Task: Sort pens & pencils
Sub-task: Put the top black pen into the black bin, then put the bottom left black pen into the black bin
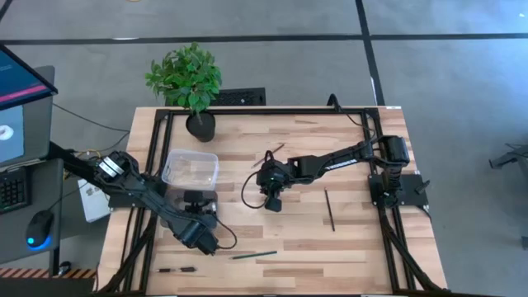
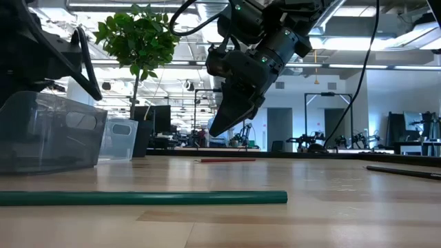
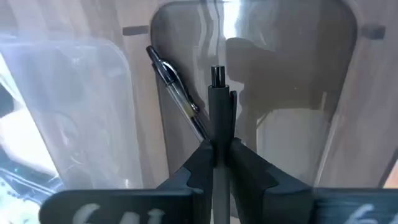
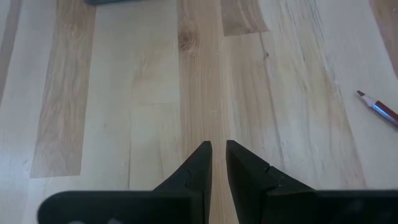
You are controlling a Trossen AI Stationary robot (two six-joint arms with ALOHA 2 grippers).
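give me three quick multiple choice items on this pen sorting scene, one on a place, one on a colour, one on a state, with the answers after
1. Where is the potted plant?
A. at the table's far edge
B. inside the clear container
C. under the right arm

2. What colour is the pencil lying nearest the table's front edge?
A. yellow
B. green
C. white

3. What is the left gripper doing?
A. hanging open over bare wood
B. shut on a dark pen
C. resting flat on the table

Answers:
1. A: the high view shows the plant at the table's far edge, behind the clear container.
2. B: the low view shows its long green shaft on the wood.
3. B: the left wrist view shows the fingers closed around the dark pen above a clear container that holds another pen; the right gripper is nearly closed and empty over the wood.
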